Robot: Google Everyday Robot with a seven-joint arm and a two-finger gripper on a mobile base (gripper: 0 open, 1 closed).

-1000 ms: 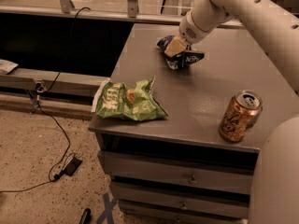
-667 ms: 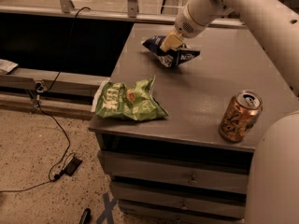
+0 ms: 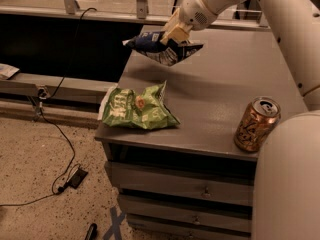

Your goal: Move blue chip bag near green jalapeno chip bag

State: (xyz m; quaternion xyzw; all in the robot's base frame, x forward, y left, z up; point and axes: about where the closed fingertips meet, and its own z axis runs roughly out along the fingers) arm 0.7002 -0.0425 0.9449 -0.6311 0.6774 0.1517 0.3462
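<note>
Camera view: my pincer (image 3: 175, 33) is clamped on the blue chip bag (image 3: 159, 48), holding it up in the air over the left edge of the worktop (image 3: 225, 74), toward the back. The green jalapeno chip bag (image 3: 136, 109) lies at the front left corner, soda can (image 3: 257, 124) by the front edge.

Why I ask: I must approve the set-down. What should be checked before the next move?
1. Grip: the hand is shut on the blue chip bag: ok.
2. Blue bag clear of the table, hanging above it: ok.
3. Green jalapeno chip bag in view, lying at the front left corner: ok.
4. Bare tabletop right of the green bag for landing: ok.
5. Orange soda can upright at the front right, off the likely path: ok.
6. Blue bag resting near the green bag: not ok, it is aloft behind it.
</note>
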